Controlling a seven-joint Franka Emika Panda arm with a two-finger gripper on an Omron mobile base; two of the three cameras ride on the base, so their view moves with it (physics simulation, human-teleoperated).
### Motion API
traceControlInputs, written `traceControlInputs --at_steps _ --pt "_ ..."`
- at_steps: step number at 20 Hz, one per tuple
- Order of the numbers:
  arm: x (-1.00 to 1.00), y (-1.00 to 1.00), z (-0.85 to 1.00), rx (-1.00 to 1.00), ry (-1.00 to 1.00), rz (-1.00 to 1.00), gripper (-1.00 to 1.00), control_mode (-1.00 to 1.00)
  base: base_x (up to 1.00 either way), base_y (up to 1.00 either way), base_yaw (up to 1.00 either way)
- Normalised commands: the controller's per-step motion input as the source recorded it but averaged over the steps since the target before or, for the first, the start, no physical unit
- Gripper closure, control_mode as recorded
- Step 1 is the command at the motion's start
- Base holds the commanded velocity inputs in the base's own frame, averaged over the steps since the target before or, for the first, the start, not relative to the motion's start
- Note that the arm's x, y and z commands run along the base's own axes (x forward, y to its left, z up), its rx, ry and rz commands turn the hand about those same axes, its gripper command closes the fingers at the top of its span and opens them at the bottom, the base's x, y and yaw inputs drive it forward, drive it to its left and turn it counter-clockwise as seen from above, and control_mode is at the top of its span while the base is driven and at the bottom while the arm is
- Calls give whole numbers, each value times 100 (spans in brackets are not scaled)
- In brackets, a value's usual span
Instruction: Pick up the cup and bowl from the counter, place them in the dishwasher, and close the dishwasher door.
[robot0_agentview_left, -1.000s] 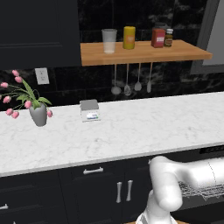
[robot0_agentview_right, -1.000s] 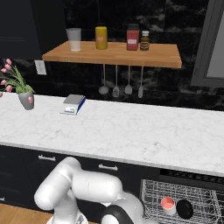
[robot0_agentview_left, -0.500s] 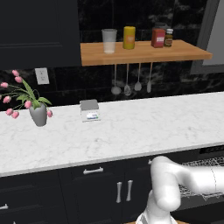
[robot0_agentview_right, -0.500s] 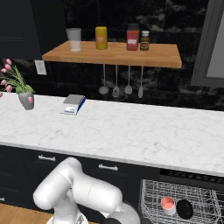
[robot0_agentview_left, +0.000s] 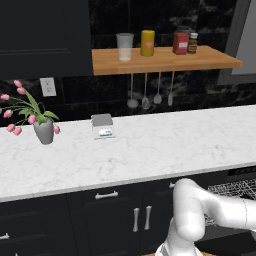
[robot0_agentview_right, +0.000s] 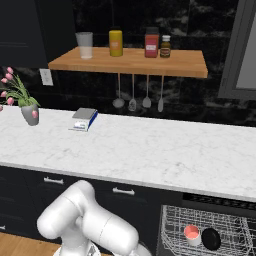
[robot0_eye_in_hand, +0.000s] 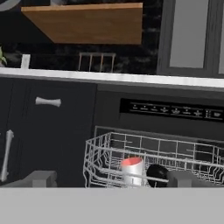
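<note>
Pincer (robot0_eye_in_hand: 111, 178) low before the rack, tips wide apart, holding nothing | cup (robot0_eye_in_hand: 131, 171) and bowl (robot0_eye_in_hand: 158, 174) sit side by side in the dishwasher's pulled-out wire rack (robot0_eye_in_hand: 101, 154), below the worktop (robot0_agentview_right: 150, 150) | risk: shutting the door against the extended rack would jam it | door panel itself cut off, unseen
</note>
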Motion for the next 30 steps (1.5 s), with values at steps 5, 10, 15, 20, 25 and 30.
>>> traceControlInputs --at_steps 5,10,15,20,25,30 --pt "54 0 -35 1 -4 0 -100 -100 0 0 0" --pt "81 -1 -33 0 -11 0 -100 -100 0 0 0" --pt "34 -27 -24 2 2 3 -100 -100 0 0 0" --pt "-9 -61 -5 8 1 13 -100 -100 0 0 0" --pt "-48 -39 -37 8 1 8 -100 -100 0 0 0" --pt "-56 -30 -60 3 4 4 -100 -100 0 0 0"
